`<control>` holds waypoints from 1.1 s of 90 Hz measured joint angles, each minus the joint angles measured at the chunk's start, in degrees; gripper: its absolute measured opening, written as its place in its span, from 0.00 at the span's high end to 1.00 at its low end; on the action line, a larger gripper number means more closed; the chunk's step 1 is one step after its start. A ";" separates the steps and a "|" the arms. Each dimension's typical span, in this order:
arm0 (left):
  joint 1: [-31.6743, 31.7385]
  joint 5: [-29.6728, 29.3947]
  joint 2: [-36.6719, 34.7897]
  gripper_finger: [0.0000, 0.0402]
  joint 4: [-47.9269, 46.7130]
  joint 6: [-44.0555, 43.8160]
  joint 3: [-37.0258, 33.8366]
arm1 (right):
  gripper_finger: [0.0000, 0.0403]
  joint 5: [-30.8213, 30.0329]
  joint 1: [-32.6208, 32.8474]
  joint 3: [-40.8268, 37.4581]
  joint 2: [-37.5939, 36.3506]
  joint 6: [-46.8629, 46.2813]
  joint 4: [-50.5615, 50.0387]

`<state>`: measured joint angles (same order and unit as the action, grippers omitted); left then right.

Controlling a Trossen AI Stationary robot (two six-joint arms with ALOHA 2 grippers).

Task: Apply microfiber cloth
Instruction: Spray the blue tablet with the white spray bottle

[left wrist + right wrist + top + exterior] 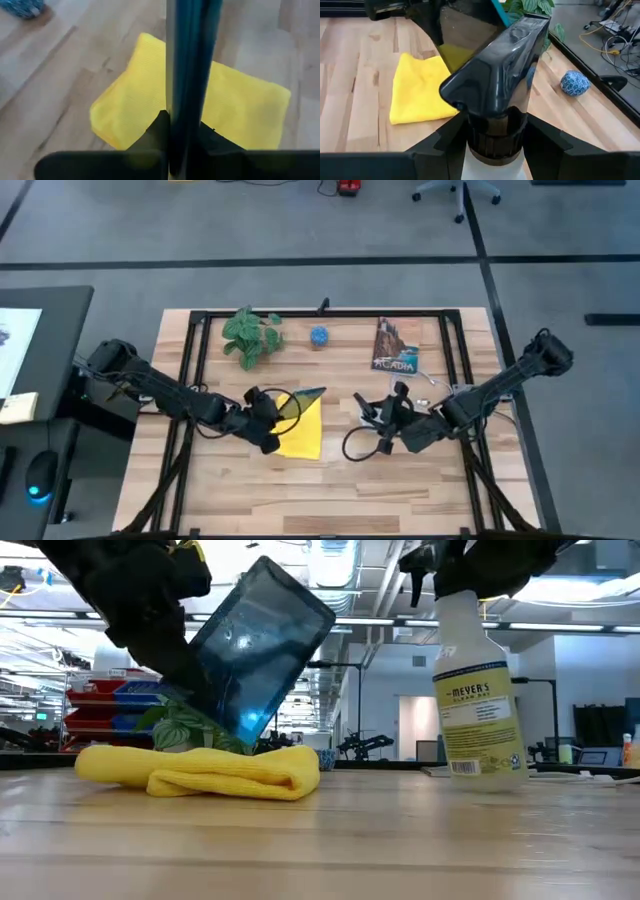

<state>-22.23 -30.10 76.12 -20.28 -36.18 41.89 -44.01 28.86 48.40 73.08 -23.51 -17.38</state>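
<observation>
I see the left gripper (268, 420) clenched on the tablet (260, 645), tilted above the yellow cloth (301, 430) lying folded on the table (330, 490) at center frame. The right gripper (392, 420) grasps 1 spray bottle (478, 700) upright at center right.

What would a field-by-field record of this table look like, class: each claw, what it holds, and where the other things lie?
left claw: shut on the tablet, held tilted on edge over the cloth
right claw: shut on the neck of the spray bottle, upright
microfiber cloth: yellow, folded, flat on the table under the tablet
plant: far side, left
blue ball: far side, middle
book: far side, right
</observation>
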 joint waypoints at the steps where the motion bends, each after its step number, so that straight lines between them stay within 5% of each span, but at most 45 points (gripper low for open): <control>1: 0.01 0.20 0.00 0.99 0.00 0.00 0.00 | 0.62 0.06 0.04 -0.01 -0.10 0.13 -0.04; 43: 0.01 2.18 0.00 0.99 0.01 -0.33 0.00 | 0.44 0.80 1.78 0.61 -0.68 4.72 -5.66; 77: 0.01 2.22 0.00 0.99 0.23 -0.44 0.00 | 0.40 0.80 1.54 12.98 -0.73 4.06 -30.58; 99: 0.01 4.10 0.00 0.98 -0.57 -0.48 0.04 | 0.40 1.05 0.59 23.11 -0.73 -4.08 -57.52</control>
<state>-22.22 -26.00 76.12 -20.85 -36.67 41.93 -42.97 29.45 71.52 72.36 -27.58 -74.90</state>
